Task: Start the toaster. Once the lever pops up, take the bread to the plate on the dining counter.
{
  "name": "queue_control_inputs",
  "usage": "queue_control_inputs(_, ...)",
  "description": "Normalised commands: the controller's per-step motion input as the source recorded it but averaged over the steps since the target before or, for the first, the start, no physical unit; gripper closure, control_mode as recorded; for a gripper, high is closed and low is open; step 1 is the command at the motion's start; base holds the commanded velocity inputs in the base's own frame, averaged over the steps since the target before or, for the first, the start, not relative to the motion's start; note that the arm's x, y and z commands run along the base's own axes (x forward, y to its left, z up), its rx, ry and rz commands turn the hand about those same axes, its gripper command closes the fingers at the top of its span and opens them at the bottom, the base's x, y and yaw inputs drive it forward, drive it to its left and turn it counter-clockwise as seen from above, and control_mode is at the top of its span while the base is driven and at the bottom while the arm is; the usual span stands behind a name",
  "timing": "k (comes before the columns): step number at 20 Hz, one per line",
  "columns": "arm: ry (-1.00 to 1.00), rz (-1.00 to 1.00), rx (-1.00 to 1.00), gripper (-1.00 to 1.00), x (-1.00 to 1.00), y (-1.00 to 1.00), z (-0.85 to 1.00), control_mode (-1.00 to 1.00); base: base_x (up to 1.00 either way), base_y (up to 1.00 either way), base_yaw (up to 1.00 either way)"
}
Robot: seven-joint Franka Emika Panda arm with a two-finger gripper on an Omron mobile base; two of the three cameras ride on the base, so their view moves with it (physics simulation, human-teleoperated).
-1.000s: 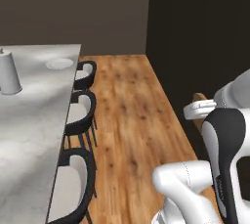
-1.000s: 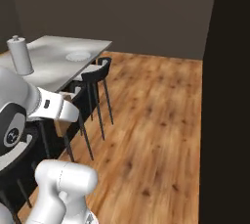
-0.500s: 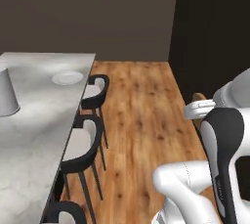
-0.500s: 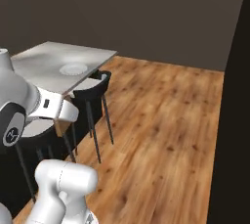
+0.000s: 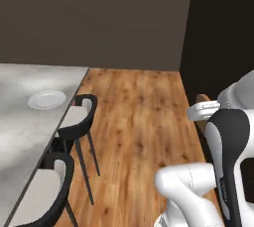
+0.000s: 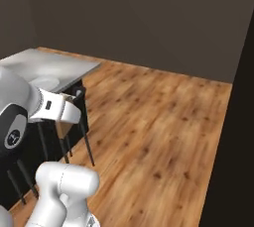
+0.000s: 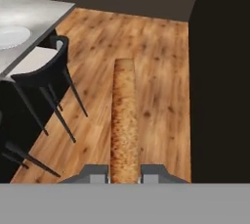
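Hand view: the two-finger pincer (image 7: 125, 173) is closed on the tan-brown toast slice (image 7: 124, 120), seen edge-on and held above the wooden plank floor (image 7: 156, 47). Left base view: the plain round white plate (image 5: 46, 99) rests on the pale grey-veined marble table (image 5: 20, 137), well apart from the slice; black chairs (image 5: 79, 119) stand alongside.

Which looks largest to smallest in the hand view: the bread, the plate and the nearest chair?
1. Nearest chair.
2. Bread, held edge-on in the gripper; closeness to the camera inflates it.
3. Plate, cut by the picture's edge and farther off, so its rank is unsure.
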Motion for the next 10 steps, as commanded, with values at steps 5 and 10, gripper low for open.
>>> queue_control_inputs(5, 0.00, 0.00, 0.00, 1.00, 0.00, 0.00, 0.00, 1.00, 1.00, -0.59, 0.23)
queue_control_inputs(10, 0.00, 0.00, 0.00, 1.00, 0.00, 0.00, 0.00, 1.00, 0.99, -0.27, 0.45)
